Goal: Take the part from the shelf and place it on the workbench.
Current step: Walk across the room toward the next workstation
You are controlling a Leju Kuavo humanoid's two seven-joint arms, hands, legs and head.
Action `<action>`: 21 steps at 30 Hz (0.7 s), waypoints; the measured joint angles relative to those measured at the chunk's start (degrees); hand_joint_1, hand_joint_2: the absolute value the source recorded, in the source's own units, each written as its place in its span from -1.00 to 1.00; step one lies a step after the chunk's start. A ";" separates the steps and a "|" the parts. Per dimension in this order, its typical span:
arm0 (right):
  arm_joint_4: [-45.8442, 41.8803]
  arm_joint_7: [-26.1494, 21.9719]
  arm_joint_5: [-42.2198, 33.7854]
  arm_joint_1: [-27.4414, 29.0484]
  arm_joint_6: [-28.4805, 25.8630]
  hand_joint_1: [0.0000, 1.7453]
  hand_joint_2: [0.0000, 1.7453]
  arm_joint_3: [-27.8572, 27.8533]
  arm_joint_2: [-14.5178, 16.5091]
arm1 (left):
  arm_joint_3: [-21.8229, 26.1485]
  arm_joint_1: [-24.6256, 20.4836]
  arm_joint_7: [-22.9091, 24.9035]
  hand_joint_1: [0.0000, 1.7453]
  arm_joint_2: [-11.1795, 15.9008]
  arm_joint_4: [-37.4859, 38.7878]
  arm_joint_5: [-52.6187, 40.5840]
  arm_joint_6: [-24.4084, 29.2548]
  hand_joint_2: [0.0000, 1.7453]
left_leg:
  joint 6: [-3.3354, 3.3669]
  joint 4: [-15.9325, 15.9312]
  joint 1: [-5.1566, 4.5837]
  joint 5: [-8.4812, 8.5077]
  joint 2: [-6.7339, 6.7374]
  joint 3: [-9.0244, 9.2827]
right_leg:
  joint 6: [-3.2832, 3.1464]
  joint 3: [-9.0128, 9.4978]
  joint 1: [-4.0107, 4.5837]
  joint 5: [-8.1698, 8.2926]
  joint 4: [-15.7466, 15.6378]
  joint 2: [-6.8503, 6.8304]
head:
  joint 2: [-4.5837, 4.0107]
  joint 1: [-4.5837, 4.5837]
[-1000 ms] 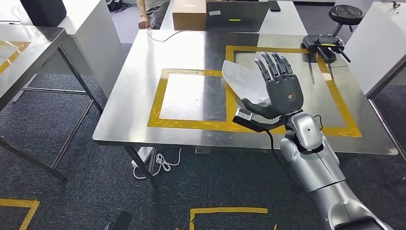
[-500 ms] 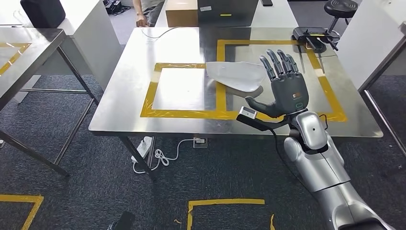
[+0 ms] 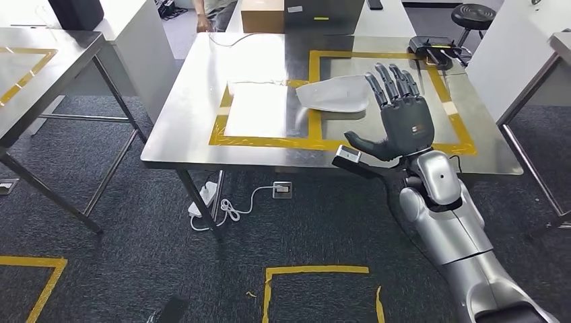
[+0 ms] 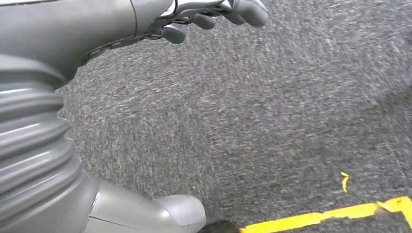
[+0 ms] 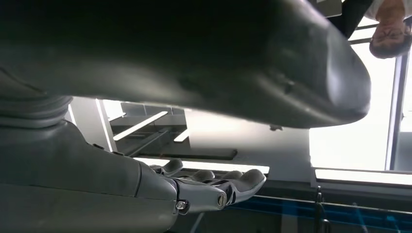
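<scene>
A: Where is the part (image 3: 334, 95)?
B: Lying flat on the steel workbench (image 3: 195, 94), across the yellow tape line shared by the two taped squares (image 3: 313, 101), pale grey and leaf-shaped, pointed end toward the left square.

A: Held by anything?
B: No. Free of the right hand (image 3: 398, 118), which hovers just beside its wider end, palm forward, fingers (image 3: 390, 84) stretched straight and spread, thumb out to the side, nothing in the grasp. Seen from the right wrist camera (image 5: 214, 187): same flat, extended fingers.

A: And the left hand?
B: Hanging over grey carpet (image 4: 272, 111), fingers (image 4: 243, 12) bent slightly with nothing between them; apart, so holding nothing.

A: Any writing or labels?
B: Small orange mark and a green-outlined mark on the back of the right hand, too small to read. White label and a yellow strip on the dark case (image 3: 323, 13) at the far edge, unreadable.

A: Anything else around?
B: Black controller (image 3: 438, 48) at the far right corner, black stool (image 3: 475, 15) beyond, white cable and power strip (image 3: 205, 198) under the bench, person's arm (image 3: 200, 17) at the far side
</scene>
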 joint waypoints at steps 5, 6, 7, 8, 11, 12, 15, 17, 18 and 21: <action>0.28 -0.18 0.11 -0.28 0.08 -1.00 -1.00 0.00 -0.01 | 0.01 0.07 0.03 -1.00 -0.11 0.01 0.01 0.00 1.00 | 0.27 0.32 0.18 3.92 0.11 -5.07 | 0.86 -1.99 -0.16 -7.35 14.65 0.00 | 0.00 0.10; 0.39 -0.22 0.17 -0.42 0.10 -1.00 -1.00 0.00 0.00 | 0.01 0.07 0.05 -1.00 -0.12 0.03 0.01 0.00 1.00 | 0.12 0.53 0.24 4.61 0.12 -6.16 | 0.90 -0.24 -0.17 -5.83 13.68 0.00 | 0.00 0.10; 0.47 -0.26 0.22 -0.67 0.12 -1.00 -1.00 0.00 0.02 | 0.01 0.06 0.08 -1.00 -0.13 0.03 0.01 0.00 1.00 | -0.09 0.84 0.31 5.26 0.12 -7.17 | 0.90 2.64 -0.20 -4.73 10.68 -0.01 | 0.00 0.10; 0.51 -0.29 0.27 -1.00 0.13 -1.00 -1.00 0.01 0.05 | 0.01 0.04 0.09 -1.00 -0.13 0.01 0.00 0.00 1.00 | -0.37 1.19 0.30 5.81 0.09 -8.09 | 0.81 5.99 -0.10 -4.92 6.38 -0.01 | 0.00 0.11; 0.63 -0.37 0.37 -1.70 0.04 -1.00 -1.00 0.02 0.17 | 0.01 0.01 0.12 -1.00 -0.20 -0.03 -0.03 -0.02 1.00 | -1.44 1.53 0.31 7.36 0.03 -9.19 | -0.63 10.99 0.42 -7.18 -1.49 0.17 | 0.00 0.17; 0.72 -0.42 0.44 -1.74 0.00 -1.00 -1.00 0.03 0.19 | 0.01 0.03 0.14 -1.00 -0.22 -0.02 -0.02 -0.02 1.00 | -1.82 1.32 0.35 7.92 0.00 -9.22 | -1.26 10.68 0.47 -6.83 -1.59 0.19 | 0.00 0.21; 1.25 -0.30 1.06 -2.19 -0.06 -1.00 -1.00 0.08 0.47 | 0.01 0.12 0.16 -1.00 -0.17 0.01 0.13 -0.02 1.00 | -2.86 3.38 0.61 5.14 -0.19 -10.53 | -2.55 9.31 0.23 -4.76 -2.01 -0.11 | 0.00 0.20; 1.75 0.14 1.54 -2.68 -0.10 -1.00 -1.00 0.09 0.73 | 0.01 0.13 0.11 -1.00 -0.15 0.02 0.32 -0.02 1.00 | -3.38 9.78 0.81 -0.82 -0.22 -12.33 | -2.97 7.65 0.17 -3.17 -2.03 -0.17 | 0.00 0.07; 2.02 0.37 1.68 -2.83 -0.13 -1.00 -1.00 0.09 0.82 | 0.01 0.13 0.08 -1.00 -0.15 0.03 0.38 -0.02 1.00 | -3.58 13.56 0.88 -2.97 -0.22 -12.99 | -2.98 6.72 0.18 -2.41 -2.00 -0.17 | 0.00 0.06; 2.88 0.77 1.64 -2.94 -0.16 -1.00 -1.00 0.09 1.00 | 0.01 0.14 0.01 -1.00 -0.13 0.08 0.45 -0.02 1.00 | -3.68 17.44 0.95 -2.05 -0.22 -11.01 | -2.68 3.79 0.19 -0.15 -1.88 -0.19 | 0.00 0.05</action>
